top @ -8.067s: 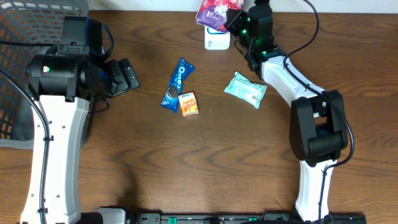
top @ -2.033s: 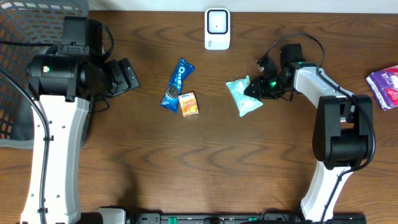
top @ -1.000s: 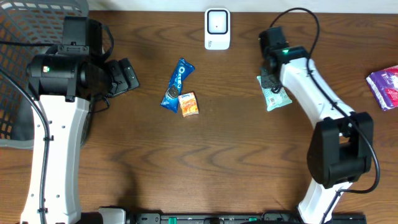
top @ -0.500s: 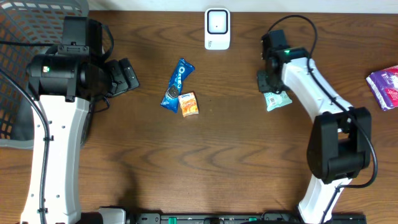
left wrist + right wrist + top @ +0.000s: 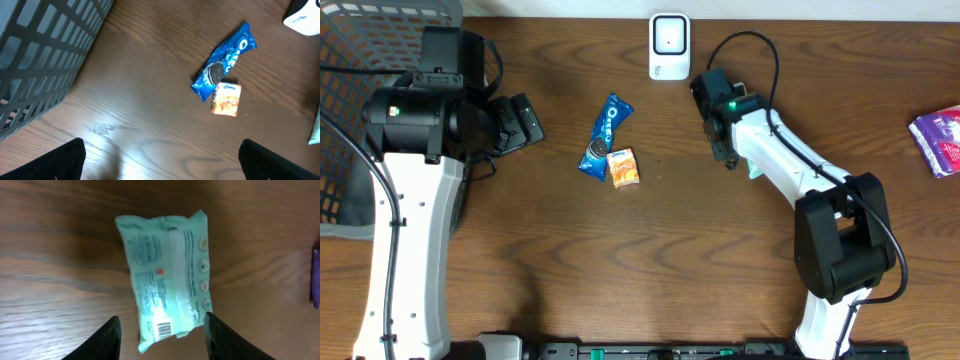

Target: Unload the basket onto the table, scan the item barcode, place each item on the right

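A mint-green packet [image 5: 167, 275] lies flat on the table, its barcode [image 5: 163, 328] facing up at the near end. My right gripper [image 5: 162, 347] is open, its fingers on either side of that end and apart from it. From overhead the right gripper [image 5: 728, 155] and its arm hide most of the mint-green packet [image 5: 753, 172]. The white scanner [image 5: 669, 45] stands at the back edge, just left of the right wrist. My left gripper [image 5: 162, 170] hangs open over bare wood at the left [image 5: 520, 122].
A blue Oreo packet [image 5: 605, 135] and a small orange packet [image 5: 623, 167] lie centre-left. A purple packet [image 5: 940, 130] sits at the right edge. A grey mesh basket [image 5: 360, 120] stands at the far left behind the left arm.
My right gripper has gone from shut to open, letting go of the mint-green packet. Its wrist has swung left toward the scanner and now covers the packet. The left arm has not moved.
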`<action>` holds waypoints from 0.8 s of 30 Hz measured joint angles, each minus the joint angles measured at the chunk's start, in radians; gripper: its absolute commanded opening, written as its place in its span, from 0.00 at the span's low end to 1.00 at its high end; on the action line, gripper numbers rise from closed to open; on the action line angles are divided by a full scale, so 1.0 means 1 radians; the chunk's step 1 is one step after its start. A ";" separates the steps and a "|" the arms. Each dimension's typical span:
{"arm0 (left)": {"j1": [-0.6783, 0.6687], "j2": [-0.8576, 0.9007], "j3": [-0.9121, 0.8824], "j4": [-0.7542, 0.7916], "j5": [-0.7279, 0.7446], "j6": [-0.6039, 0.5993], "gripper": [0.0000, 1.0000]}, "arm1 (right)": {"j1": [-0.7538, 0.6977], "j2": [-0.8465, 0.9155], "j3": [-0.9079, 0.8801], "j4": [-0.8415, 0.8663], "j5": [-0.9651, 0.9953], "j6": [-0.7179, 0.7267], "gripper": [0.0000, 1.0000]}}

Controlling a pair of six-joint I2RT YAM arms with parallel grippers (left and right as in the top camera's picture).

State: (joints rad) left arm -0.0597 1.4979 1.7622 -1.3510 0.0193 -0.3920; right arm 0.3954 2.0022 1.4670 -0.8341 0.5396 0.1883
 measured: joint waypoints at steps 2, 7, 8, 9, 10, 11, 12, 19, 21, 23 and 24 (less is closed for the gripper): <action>0.000 0.000 0.000 0.000 0.000 0.000 0.98 | -0.002 0.000 -0.031 0.031 0.011 0.003 0.52; 0.000 0.000 0.000 0.000 0.000 0.000 0.98 | -0.002 0.000 -0.088 0.110 0.022 0.006 0.53; 0.000 0.000 0.000 0.000 0.000 0.000 0.98 | -0.002 0.000 -0.096 0.125 0.023 0.006 0.53; 0.000 0.000 0.000 0.000 0.000 0.000 0.98 | -0.002 0.000 -0.104 0.140 0.025 0.005 0.53; 0.000 0.000 0.000 0.000 0.000 0.000 0.98 | -0.002 0.000 -0.112 0.154 0.026 0.005 0.53; 0.000 0.000 0.000 0.000 0.000 0.000 0.98 | -0.002 0.000 -0.122 0.169 0.027 0.004 0.54; 0.000 0.000 0.000 0.000 0.000 0.000 0.98 | -0.002 0.000 -0.130 0.183 0.027 0.000 0.54; 0.000 0.000 0.000 0.000 0.000 0.000 0.98 | -0.003 0.000 -0.172 0.286 0.042 -0.065 0.58; 0.000 0.000 0.000 0.000 0.000 0.000 0.98 | -0.005 0.000 -0.180 0.308 0.049 -0.076 0.58; 0.000 0.000 0.000 0.000 0.000 0.000 0.98 | -0.008 0.000 -0.187 0.328 0.055 -0.083 0.58; 0.000 0.000 0.000 0.000 0.000 0.000 0.98 | -0.010 0.000 -0.192 0.342 0.056 -0.087 0.58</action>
State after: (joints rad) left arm -0.0597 1.4979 1.7622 -1.3506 0.0193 -0.3920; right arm 0.3851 2.0022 1.2755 -0.4919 0.5961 0.1017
